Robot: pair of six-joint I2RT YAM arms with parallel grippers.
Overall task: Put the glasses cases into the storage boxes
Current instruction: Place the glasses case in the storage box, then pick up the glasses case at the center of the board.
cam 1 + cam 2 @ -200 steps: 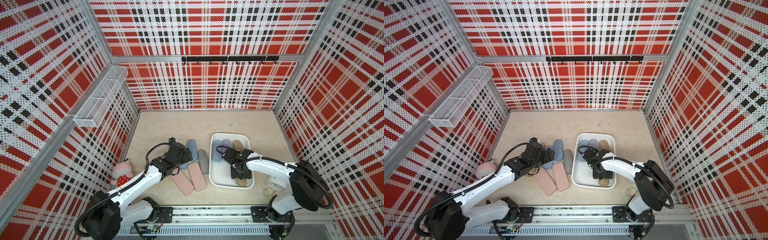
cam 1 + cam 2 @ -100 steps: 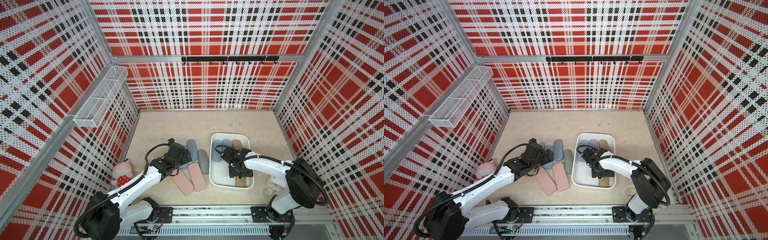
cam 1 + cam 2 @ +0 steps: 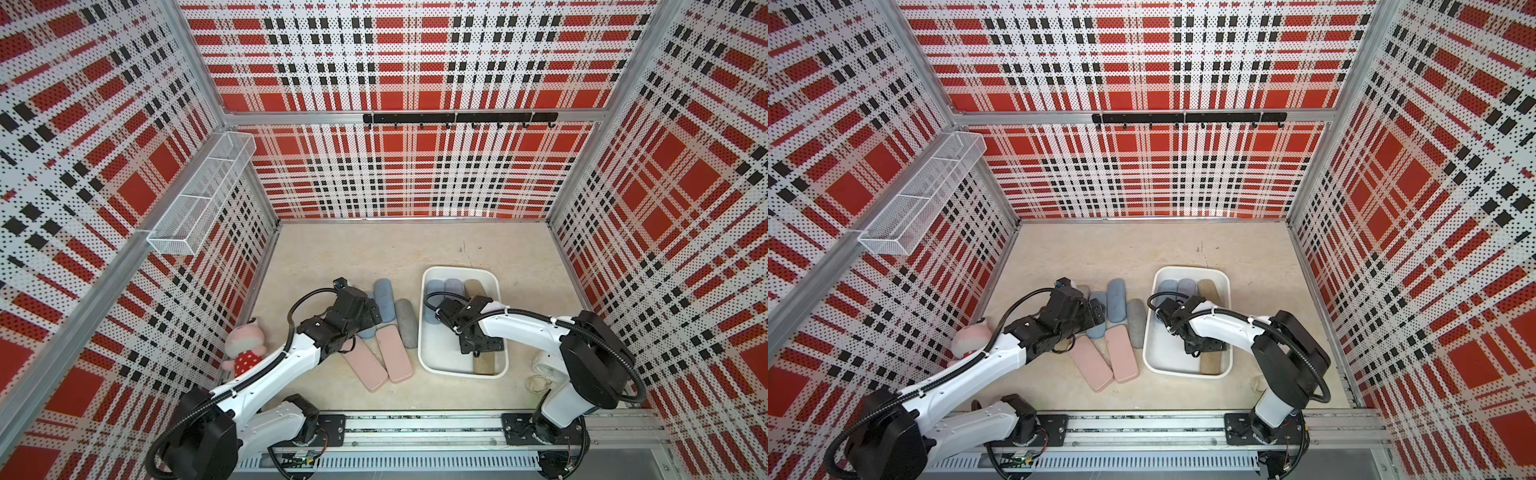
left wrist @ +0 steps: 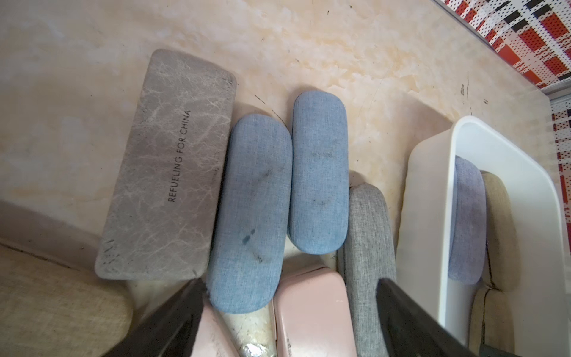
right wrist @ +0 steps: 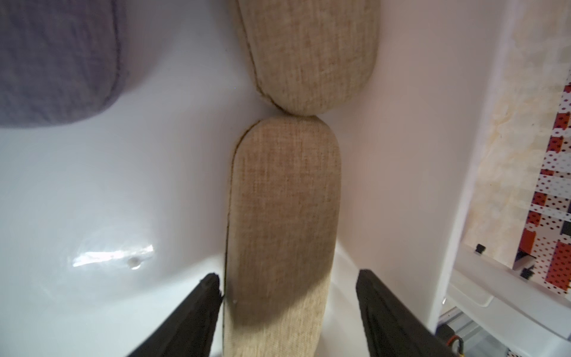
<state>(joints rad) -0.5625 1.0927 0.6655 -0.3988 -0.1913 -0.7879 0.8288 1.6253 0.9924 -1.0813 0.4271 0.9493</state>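
Right gripper (image 5: 287, 276), spread, straddles a tan case (image 5: 284, 201) tucked along the wall of the white tray (image 5: 401, 154), saving room. Left gripper (image 4: 290, 283), spread, hangs outside the tray over a blue case (image 4: 253, 213).

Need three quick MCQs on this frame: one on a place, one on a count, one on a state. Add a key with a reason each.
1. Where does the tan case under the right end effector lie?
A) in the white tray, by its wall
B) against the plush toy
C) in the wire basket

2. How many flat pink cases lie on the table?
A) one
B) two
C) four

3. How do the right end effector's jaws stand?
A) shut on the tan case
B) shut on nothing
C) open, straddling the tan case

Key:
1 A: the right wrist view shows it on the tray floor next to the wall.
2 B: both top views show two, side by side.
3 C: one finger is at the case's edge and the other stands clear of it.
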